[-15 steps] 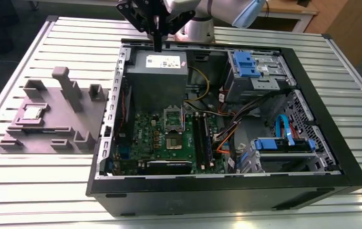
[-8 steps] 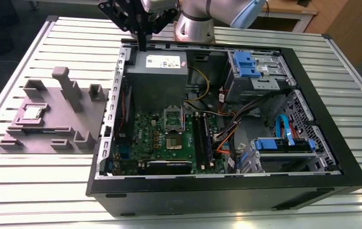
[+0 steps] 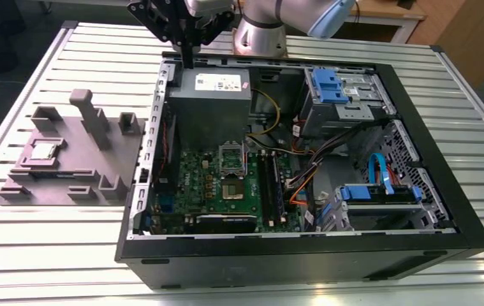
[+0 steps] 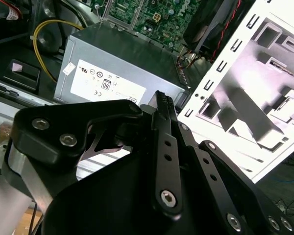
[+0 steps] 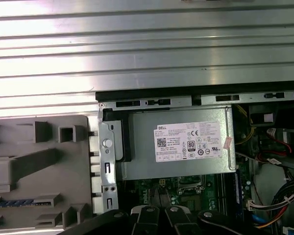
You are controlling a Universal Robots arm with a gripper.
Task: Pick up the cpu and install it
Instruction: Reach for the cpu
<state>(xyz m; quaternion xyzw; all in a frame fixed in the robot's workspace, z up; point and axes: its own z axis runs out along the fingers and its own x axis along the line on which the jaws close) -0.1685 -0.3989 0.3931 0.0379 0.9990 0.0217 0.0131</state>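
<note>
The cpu (image 3: 44,151), a small pale silver square, lies in a recess on the grey-mauve block (image 3: 71,162) at the exterior view's left, beside the open computer case (image 3: 310,252). Inside the case, the dark socket frame (image 3: 231,160) sits on the green motherboard (image 3: 192,182). My gripper (image 3: 189,62) hangs over the case's far rim next to the grey power-supply box (image 3: 210,95), well away from the cpu. Its fingers stand together with nothing between them, in both wrist views (image 4: 160,98) (image 5: 161,215).
The case lies on a slatted metal table (image 3: 55,255). Cables (image 3: 310,172), blue drive bays (image 3: 331,86) and a yellow wire (image 3: 267,105) crowd the case's right half. The block carries several upright posts (image 3: 84,105). The power-supply box (image 5: 179,142) lies below the wrist.
</note>
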